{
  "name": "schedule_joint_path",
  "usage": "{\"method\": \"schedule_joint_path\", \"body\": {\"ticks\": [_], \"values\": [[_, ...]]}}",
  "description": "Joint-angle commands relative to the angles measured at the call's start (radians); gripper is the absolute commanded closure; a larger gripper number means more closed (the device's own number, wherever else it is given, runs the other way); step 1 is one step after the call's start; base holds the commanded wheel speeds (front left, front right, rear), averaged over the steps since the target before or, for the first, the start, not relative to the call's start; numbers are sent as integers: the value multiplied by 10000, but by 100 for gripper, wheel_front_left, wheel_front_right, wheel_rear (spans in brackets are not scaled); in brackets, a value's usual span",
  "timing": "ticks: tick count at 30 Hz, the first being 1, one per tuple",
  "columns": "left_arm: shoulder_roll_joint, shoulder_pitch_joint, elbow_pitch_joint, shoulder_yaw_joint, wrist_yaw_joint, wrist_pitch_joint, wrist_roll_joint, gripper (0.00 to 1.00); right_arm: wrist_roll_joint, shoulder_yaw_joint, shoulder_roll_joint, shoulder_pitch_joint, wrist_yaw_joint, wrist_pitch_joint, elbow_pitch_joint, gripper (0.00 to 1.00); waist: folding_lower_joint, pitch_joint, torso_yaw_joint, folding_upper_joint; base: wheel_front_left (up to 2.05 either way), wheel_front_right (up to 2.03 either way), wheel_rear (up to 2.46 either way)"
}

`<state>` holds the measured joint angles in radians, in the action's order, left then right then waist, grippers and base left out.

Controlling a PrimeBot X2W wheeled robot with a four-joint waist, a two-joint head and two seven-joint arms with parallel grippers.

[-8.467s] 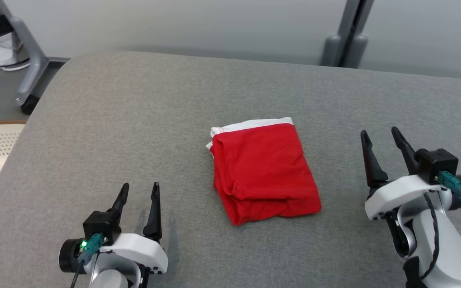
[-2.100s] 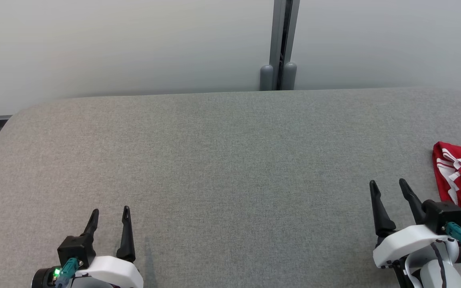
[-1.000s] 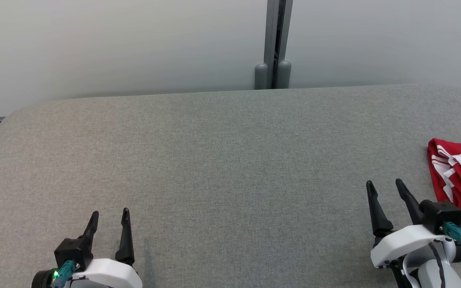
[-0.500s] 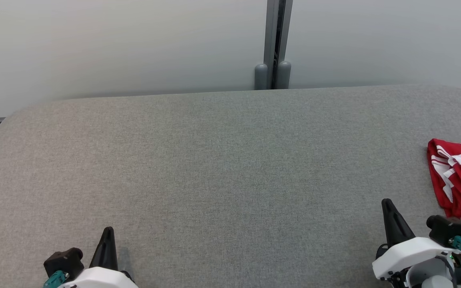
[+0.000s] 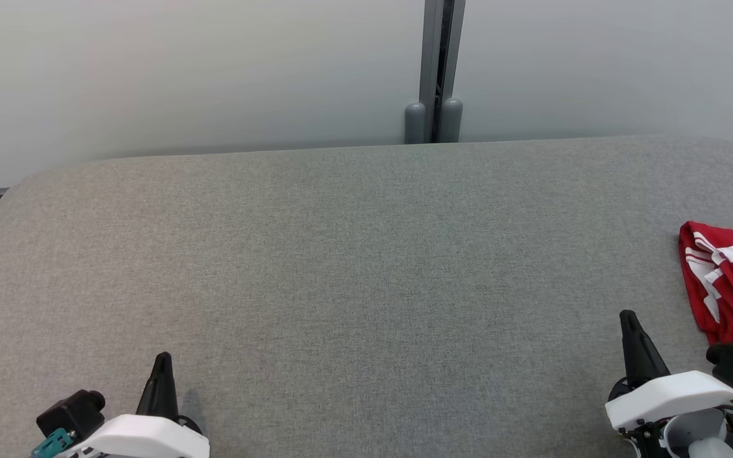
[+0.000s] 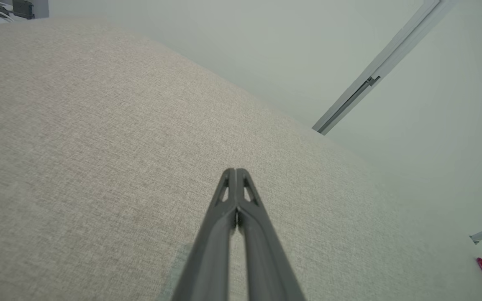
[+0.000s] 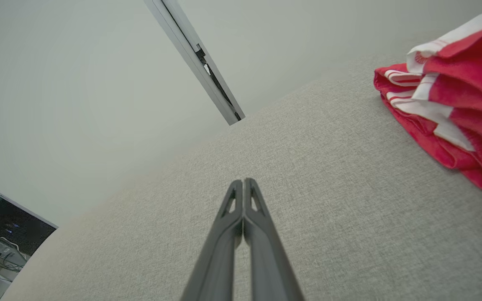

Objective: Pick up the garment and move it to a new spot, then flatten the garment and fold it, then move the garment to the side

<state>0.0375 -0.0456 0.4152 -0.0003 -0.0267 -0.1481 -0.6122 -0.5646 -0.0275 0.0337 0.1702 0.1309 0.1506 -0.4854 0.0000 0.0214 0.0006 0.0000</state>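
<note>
At the cushion's (image 5: 366, 254) right edge the garment (image 5: 732, 280) lies folded; left gripper (image 5: 163, 366) and right gripper (image 5: 628, 324) are closed, empty: task seemingly finished.

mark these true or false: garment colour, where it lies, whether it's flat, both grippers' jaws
1. The garment is red with white trim. True.
2. It lies in the middle. False: it lies near the right end of the grey surface.
3. The left gripper has its jaws shut. True.
4. The garment is gripped. False: the right gripper beside it has its jaws shut on nothing, apart from the cloth.
5. The garment is spread out flat. False: it sits folded in layers.
</note>
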Motion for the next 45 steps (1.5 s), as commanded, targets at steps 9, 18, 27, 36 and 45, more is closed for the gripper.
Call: {"method": "schedule_joint_path", "body": {"ticks": [9,18,27,36,45], "values": [[78,-357,-424,229,-208,412,-1627,100,-1713,-168,107,-10,0,-417,556,100,0,-18,0,0,0,0,0],[88,-405,-590,348,-318,685,-2673,100,-2809,-254,120,-87,-1,-699,798,100,0,-32,-1,0,0,0,0],[98,-455,-765,471,-434,973,-3765,100,-3945,-351,133,-170,-1,-1002,1045,100,0,-49,-1,0,0,0,0],[108,-493,-919,582,-541,1243,-4756,100,-4985,-440,144,-241,-1,-1258,1266,100,0,-65,-2,0,0,0,0],[116,-543,-1063,682,-625,1480,-5664,100,-5945,-513,156,-302,-1,-1513,1481,100,0,-81,-2,0,0,0,0]]}}
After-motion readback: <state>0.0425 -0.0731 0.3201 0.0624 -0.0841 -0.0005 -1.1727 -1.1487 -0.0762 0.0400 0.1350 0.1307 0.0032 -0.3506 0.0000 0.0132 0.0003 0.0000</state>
